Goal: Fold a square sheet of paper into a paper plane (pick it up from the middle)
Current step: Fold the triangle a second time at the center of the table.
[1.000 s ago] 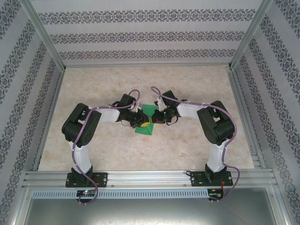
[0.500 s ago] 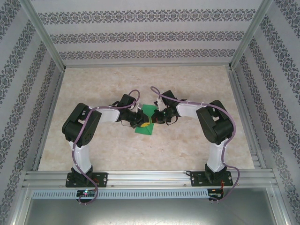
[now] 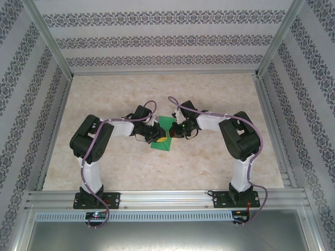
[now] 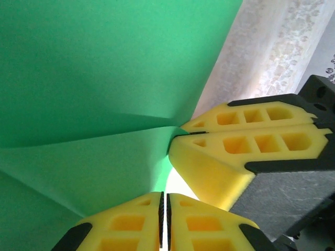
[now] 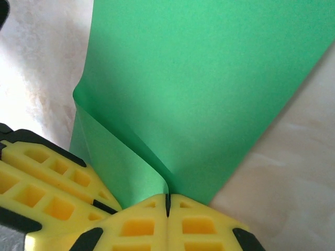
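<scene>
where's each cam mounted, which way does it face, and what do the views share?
Top: above and behind the bases, looking down at the table; both arms, left gripper, right gripper.
Left wrist: on the left arm, facing along its own slightly open fingers to the green paper.
Right wrist: on the right arm, facing along its fingers to the same paper.
Shared: paper and both grippers.

The thin, bright green square sheet of paper (image 5: 209,78) looks smooth and matt. The yellow fingers (image 4: 207,172) pinching it look like dull, moulded plastic.
</scene>
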Controlling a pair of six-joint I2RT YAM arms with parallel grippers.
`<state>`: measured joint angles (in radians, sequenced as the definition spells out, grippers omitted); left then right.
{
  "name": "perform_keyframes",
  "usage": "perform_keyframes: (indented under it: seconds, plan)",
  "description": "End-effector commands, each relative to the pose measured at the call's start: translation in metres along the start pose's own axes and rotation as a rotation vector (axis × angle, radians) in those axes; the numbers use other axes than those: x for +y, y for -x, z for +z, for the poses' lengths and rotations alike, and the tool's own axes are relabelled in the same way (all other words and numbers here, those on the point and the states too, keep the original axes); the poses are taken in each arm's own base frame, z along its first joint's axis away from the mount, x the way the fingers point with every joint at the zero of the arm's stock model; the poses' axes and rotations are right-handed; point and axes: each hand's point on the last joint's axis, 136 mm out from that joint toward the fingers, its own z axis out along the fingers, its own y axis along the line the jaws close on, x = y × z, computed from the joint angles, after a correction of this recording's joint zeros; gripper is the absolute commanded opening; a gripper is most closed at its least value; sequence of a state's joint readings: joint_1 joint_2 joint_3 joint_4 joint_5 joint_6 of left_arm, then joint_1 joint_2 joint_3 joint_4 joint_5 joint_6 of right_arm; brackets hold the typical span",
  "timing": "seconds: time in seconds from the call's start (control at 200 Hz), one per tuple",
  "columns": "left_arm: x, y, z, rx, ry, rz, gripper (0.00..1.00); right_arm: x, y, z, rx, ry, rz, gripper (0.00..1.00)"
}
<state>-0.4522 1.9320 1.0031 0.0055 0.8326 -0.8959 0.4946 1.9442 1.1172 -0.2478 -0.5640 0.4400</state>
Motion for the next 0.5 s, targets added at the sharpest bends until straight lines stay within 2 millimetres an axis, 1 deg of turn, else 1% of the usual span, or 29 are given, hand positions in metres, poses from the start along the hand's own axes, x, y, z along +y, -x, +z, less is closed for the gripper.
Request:
perform_keyframes:
  seconds: [0.0, 0.395, 0.495]
  plan:
    - [0.016, -0.009, 0.007, 0.032, 0.051, -0.019, 0.14, -0.008, 0.001, 0.001, 0.005, -0.034, -0.004, 0.00]
    - [0.022, -0.010, 0.010, 0.041, 0.069, -0.029, 0.14, -0.010, 0.000, 0.000, 0.008, -0.042, -0.002, 0.00]
    - [0.027, -0.011, 0.011, 0.045, 0.082, -0.040, 0.14, -0.010, 0.000, 0.001, 0.009, -0.045, -0.001, 0.00]
